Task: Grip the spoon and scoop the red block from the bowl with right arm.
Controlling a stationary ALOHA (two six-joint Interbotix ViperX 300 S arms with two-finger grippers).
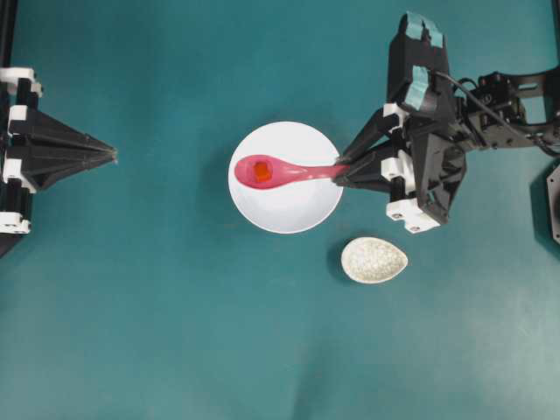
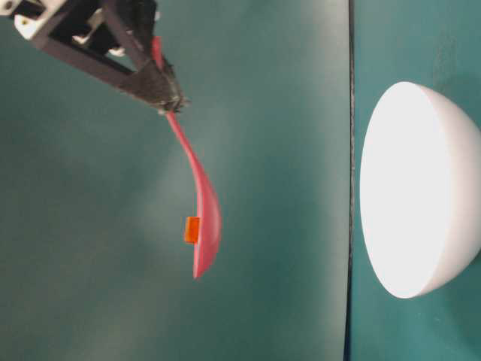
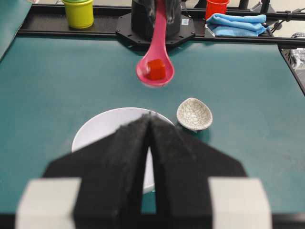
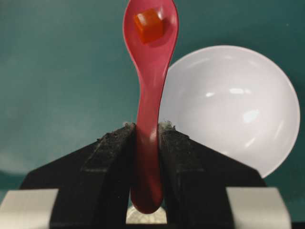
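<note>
My right gripper (image 1: 339, 171) is shut on the handle of the pink spoon (image 1: 280, 171) and holds it raised above the white bowl (image 1: 302, 214). The red block (image 1: 262, 172) sits in the spoon's scoop. In the right wrist view the spoon (image 4: 150, 86) stands between my jaws (image 4: 147, 128) with the block (image 4: 148, 25) at its far end and the bowl (image 4: 233, 105) below to the right. The table-level view shows the spoon (image 2: 201, 218) well clear of the bowl (image 2: 417, 188). My left gripper (image 1: 112, 155) is shut and empty at the left; in its own view it (image 3: 149, 115) faces the bowl (image 3: 100, 129).
A small egg-shaped cream crackle dish (image 1: 374, 260) sits right of and below the bowl. In the left wrist view a green cup (image 3: 79, 12), a red cup (image 3: 217, 6) and a blue cloth (image 3: 238, 24) lie beyond the table's far edge.
</note>
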